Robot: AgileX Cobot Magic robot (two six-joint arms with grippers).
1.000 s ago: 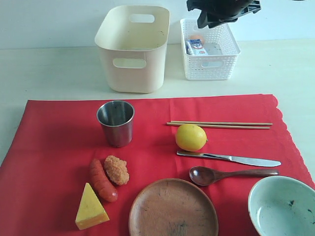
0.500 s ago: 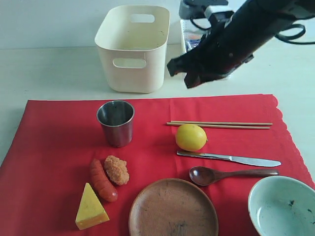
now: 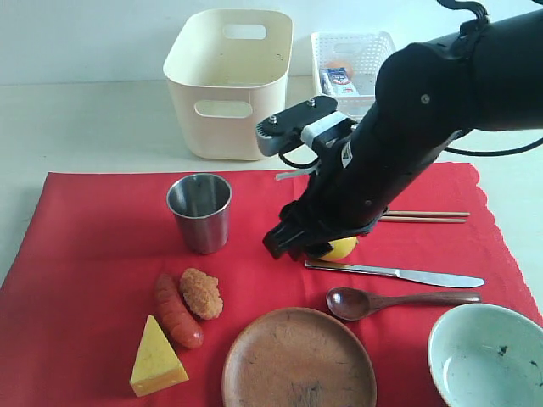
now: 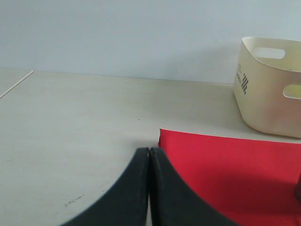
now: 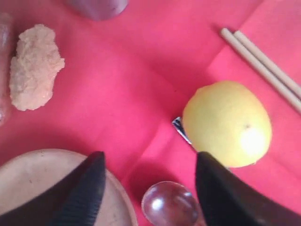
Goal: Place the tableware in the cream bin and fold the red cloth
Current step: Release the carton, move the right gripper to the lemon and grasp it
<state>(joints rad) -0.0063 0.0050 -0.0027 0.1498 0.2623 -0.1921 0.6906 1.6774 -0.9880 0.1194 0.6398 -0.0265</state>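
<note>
Because the spoon [image 5: 169, 205] belongs in the cream bin [image 3: 254, 136], I hold my right hand [image 5: 149, 157] open and empty over it, beside the lemon [image 5: 227, 123]; my left hand [image 4: 149, 153] is shut.

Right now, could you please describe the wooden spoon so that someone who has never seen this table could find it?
Find the big red cloth. On its right half in the exterior view, the spoon lies nearer the camera than the table knife, its bowl end beside the round wooden plate. It is the only dark wooden utensil; the knife is shiny metal, the chopsticks pale.
</note>
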